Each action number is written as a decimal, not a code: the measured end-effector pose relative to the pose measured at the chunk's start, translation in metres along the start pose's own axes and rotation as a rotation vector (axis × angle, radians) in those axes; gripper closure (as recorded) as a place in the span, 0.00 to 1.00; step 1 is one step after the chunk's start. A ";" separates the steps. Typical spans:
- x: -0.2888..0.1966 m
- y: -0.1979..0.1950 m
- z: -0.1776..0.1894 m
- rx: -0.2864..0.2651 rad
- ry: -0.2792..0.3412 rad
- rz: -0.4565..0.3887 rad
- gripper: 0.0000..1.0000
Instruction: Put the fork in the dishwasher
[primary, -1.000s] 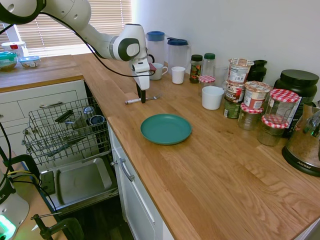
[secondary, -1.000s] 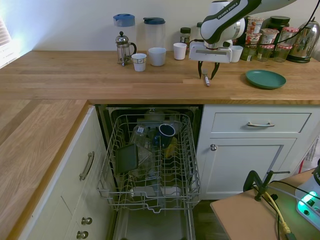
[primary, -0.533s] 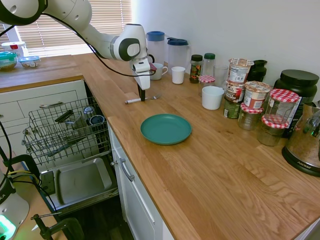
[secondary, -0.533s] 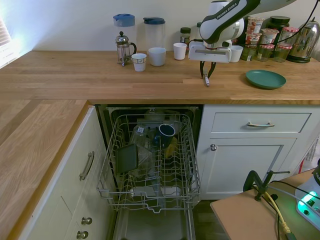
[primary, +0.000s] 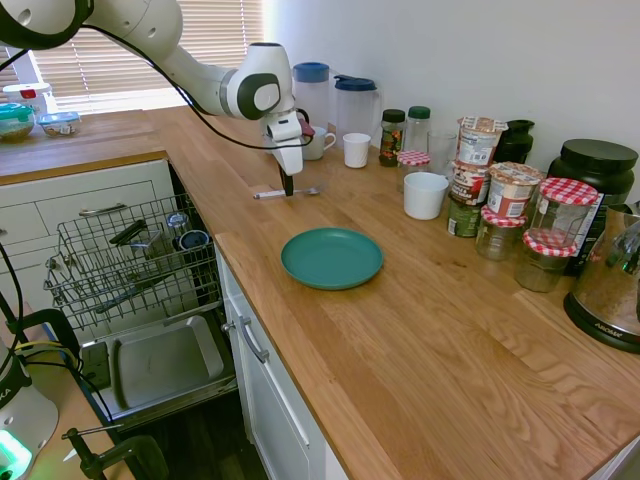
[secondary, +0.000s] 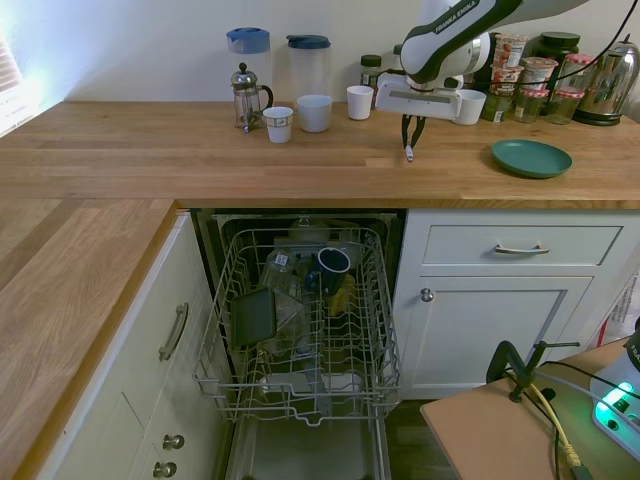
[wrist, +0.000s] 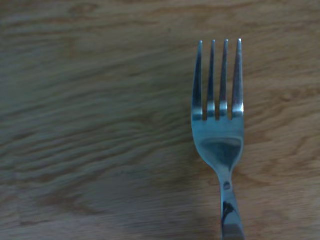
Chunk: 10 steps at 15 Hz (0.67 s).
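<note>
Wooden L-shaped table runs along a white wall, with the dishwasher standing open below its corner, rack pulled out and partly loaded with cups and dishes. The gripper hangs over the table on the dishwasher's side of the green plate. Its jaws are clamped on the fork near mid-length, and the fork appears lifted just clear of the wood, lying roughly level. In the wrist view the tines point away from the camera over bare wood grain.

Risks, as judged:
- The grip is on a slim, smooth shaft. The fork may pivot or slip in the jaws during the swing to the rack, caused by off-centre hold and fast motion.
- The rack is crowded. The fork may strike a cup or glass on descent, or fall through the wire grid to the door panel if released over open mesh.
- The table edge lies between fork and rack; a low carry could catch it.

Legible writing: "FRANKA EMIKA" on the arm in the second exterior view. Jar and tub labels by the wall are too small to read.
</note>
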<state>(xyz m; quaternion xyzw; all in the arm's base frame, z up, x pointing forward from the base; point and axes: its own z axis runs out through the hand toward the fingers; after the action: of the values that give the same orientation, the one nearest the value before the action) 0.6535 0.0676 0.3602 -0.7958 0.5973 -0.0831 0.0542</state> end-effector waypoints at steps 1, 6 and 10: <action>-0.003 0.003 -0.008 0.009 0.002 0.003 1.00; -0.053 0.033 -0.032 0.020 0.024 0.011 1.00; -0.104 0.065 -0.060 0.036 0.047 -0.008 1.00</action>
<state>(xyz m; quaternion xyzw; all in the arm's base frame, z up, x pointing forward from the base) 0.5522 0.1499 0.4003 -0.7951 0.5935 -0.1124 0.0541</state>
